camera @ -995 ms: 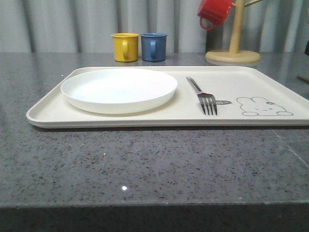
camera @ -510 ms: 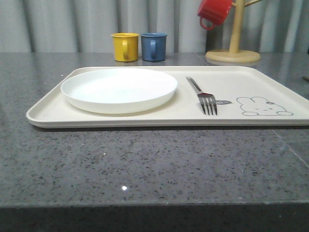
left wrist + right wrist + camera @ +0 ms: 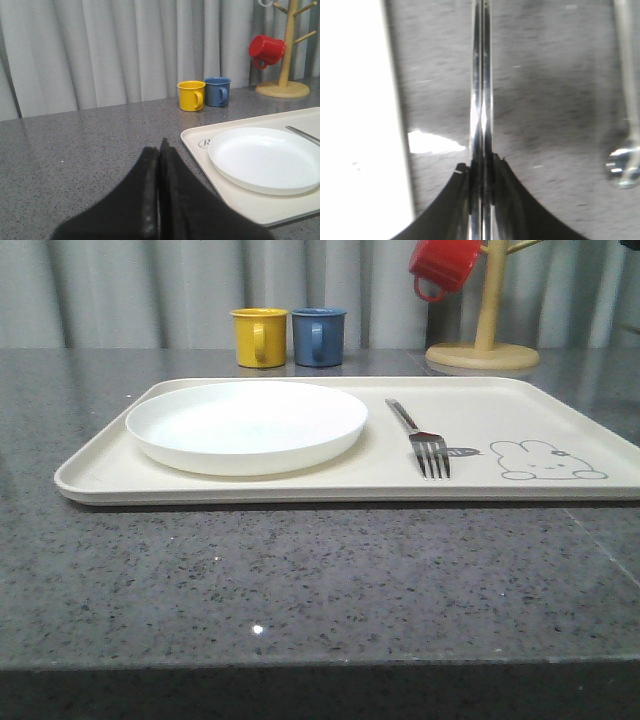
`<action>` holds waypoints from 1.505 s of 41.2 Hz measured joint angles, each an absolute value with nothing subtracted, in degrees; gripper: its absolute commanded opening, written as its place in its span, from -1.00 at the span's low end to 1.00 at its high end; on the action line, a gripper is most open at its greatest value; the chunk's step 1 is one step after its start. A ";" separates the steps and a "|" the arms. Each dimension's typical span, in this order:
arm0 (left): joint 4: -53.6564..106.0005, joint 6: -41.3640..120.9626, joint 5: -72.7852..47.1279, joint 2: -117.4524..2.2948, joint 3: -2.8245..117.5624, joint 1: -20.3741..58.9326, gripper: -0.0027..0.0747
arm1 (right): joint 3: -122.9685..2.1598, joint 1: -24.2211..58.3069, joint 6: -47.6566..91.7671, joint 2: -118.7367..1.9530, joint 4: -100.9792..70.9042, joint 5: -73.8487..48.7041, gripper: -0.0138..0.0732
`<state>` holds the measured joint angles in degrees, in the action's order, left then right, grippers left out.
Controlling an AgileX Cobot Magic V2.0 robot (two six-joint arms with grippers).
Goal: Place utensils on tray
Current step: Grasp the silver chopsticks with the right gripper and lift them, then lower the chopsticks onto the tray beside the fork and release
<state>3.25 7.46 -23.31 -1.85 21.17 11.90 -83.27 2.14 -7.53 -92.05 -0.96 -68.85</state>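
Note:
A silver fork [image 3: 425,440] lies on the cream tray [image 3: 300,485], between the white plate [image 3: 246,425] and the rabbit drawing. My right gripper [image 3: 481,167] is shut on a pair of shiny chopsticks [image 3: 482,90], which run straight out between its fingers above the grey table, just beside the tray's bright edge [image 3: 355,125]. On the table to the other side of the chopsticks lies a spoon [image 3: 624,165]. Left of the tray [image 3: 200,150], my left gripper [image 3: 160,145] hangs over the bare table, shut with nothing in it.
A yellow mug [image 3: 260,337] and a blue mug [image 3: 318,336] stand behind the tray. A wooden mug tree [image 3: 484,350] at the back right carries a red mug [image 3: 443,265]. Grey curtains close off the back.
Small dark shapes at the front view's right edge have slipped out of sight. The tray, plate and fork have not moved.

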 measured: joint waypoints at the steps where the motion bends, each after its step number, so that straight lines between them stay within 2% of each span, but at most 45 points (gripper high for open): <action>1: 3.25 7.46 -23.31 -1.85 21.17 11.90 -0.98 | -83.39 3.02 -8.18 -92.05 -0.96 -68.86 -0.68; 11: 3.25 7.46 -23.31 -1.85 21.17 11.90 -0.98 | -83.62 14.70 -15.70 -93.57 -1.09 -68.35 -0.68; 19: 3.25 7.46 -23.31 -1.85 21.17 11.90 -0.98 | -84.07 20.61 -20.50 -97.13 -1.44 -65.70 -0.68; 34: 3.25 7.46 -23.31 -1.85 21.17 11.90 -0.98 | -84.64 21.44 -24.29 -102.11 0.38 -61.84 -0.68; 62: 3.25 7.46 -23.31 -1.85 21.17 11.90 -0.98 | -84.64 21.44 -25.72 -103.49 3.95 -60.75 -0.66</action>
